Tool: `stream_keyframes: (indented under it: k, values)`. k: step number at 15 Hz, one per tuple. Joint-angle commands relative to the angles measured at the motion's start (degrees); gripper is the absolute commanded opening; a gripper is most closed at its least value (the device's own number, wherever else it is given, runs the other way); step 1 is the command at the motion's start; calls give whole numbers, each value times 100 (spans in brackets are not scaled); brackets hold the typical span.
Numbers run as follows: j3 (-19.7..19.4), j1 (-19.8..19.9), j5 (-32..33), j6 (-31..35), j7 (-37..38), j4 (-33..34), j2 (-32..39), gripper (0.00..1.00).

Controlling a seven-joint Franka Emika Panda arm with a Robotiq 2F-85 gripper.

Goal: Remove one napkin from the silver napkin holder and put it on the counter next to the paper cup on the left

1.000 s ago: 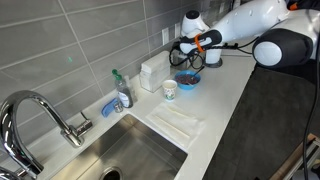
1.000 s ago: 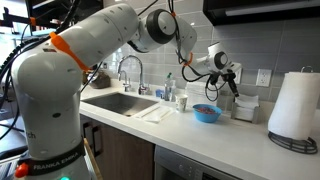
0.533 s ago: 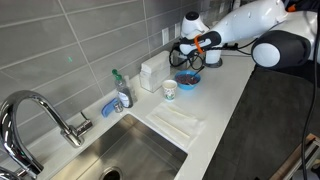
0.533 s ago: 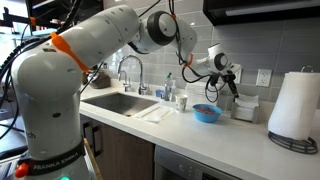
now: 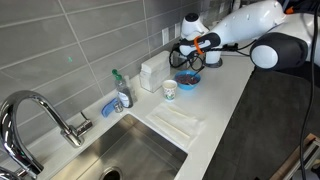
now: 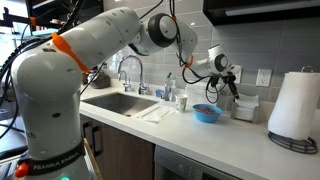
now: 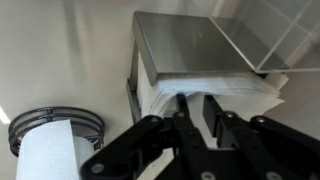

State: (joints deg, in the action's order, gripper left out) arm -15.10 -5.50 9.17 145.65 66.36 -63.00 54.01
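Note:
The silver napkin holder [image 7: 190, 45] fills the top of the wrist view, with a stack of white napkins [image 7: 240, 92] sticking out under its lid. My gripper [image 7: 198, 100] has its fingers drawn close together, and their tips are at the edge of the napkin stack. In both exterior views the gripper [image 5: 190, 56] [image 6: 232, 86] sits at the holder [image 6: 244, 107] by the back wall. The paper cup [image 5: 169, 89] [image 6: 182, 101] stands on the white counter [image 5: 225, 95], towards the sink from the holder.
A blue bowl [image 5: 187, 79] [image 6: 206, 113] sits between the cup and the holder. A white boxy dispenser [image 5: 152, 72], a soap bottle [image 5: 122, 92], the faucet [image 5: 45, 110] and the sink [image 5: 130, 155] lie further along. A paper-towel roll [image 6: 295, 105] [image 7: 50, 150] stands beside the holder. White napkins [image 5: 178, 122] lie by the sink.

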Motion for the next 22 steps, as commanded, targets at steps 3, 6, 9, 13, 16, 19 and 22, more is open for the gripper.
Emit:
stream_keyframes:
  k: [3, 6, 9, 13, 16, 19, 22]
  values:
    - [-4, 25, -92, 1, 30, 222, 212, 22]
    - [-8, 25, -94, 11, 40, 224, 232, 0]
    - [-7, 24, -96, 17, 39, 215, 231, 0]
    - [-9, 26, -104, 52, 53, 186, 182, 0]
    - [-72, 3, -75, 57, 106, 153, 67, 0]
    - [-97, -10, -56, -41, 63, 96, -93, 0]
    - [-143, -32, -1, -86, 19, -7, -258, 0]
